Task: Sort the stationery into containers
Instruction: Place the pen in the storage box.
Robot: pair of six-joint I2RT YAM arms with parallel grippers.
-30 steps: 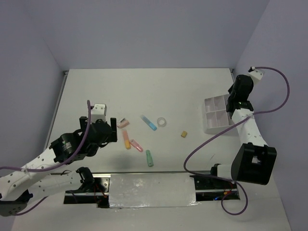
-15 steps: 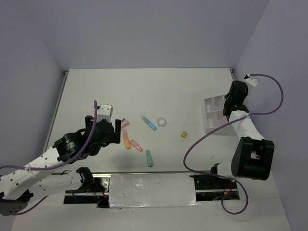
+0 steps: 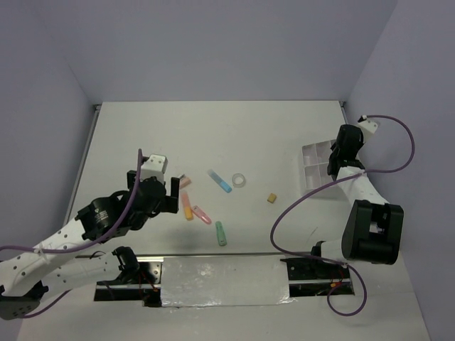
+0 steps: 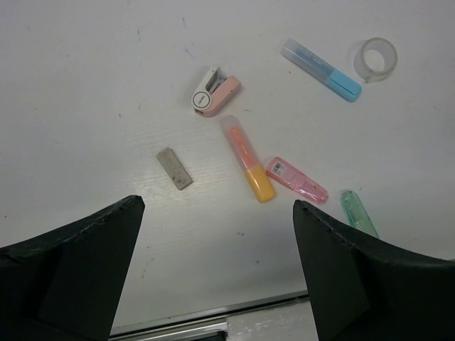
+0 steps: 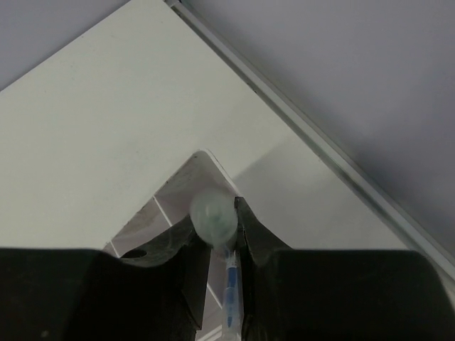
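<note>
The left arm's fingers [image 4: 71, 270] stood wide apart, holding nothing, above a loose group toward the near edge of the desk [image 3: 213, 128]: a grey eraser [image 4: 174, 168], an orange marker [image 4: 247, 158], a pink marker [image 4: 296, 181] and a green marker [image 4: 357, 212], with a blue marker [image 4: 320, 60] and a clear tape ring [image 4: 375, 59] farther in. A tan eraser [image 3: 271, 198] lay alone, right of centre. At the right edge, the right arm's fingers [image 5: 259, 241] were clamped on a thin pen [image 5: 229, 284] over a corner of the white tray [image 3: 313, 153].

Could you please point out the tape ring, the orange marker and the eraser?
tape ring [image 4: 360, 62], left wrist view, left of its band.
orange marker [image 4: 247, 157], left wrist view, mid barrel.
eraser [image 4: 174, 168], left wrist view, top face.
</note>
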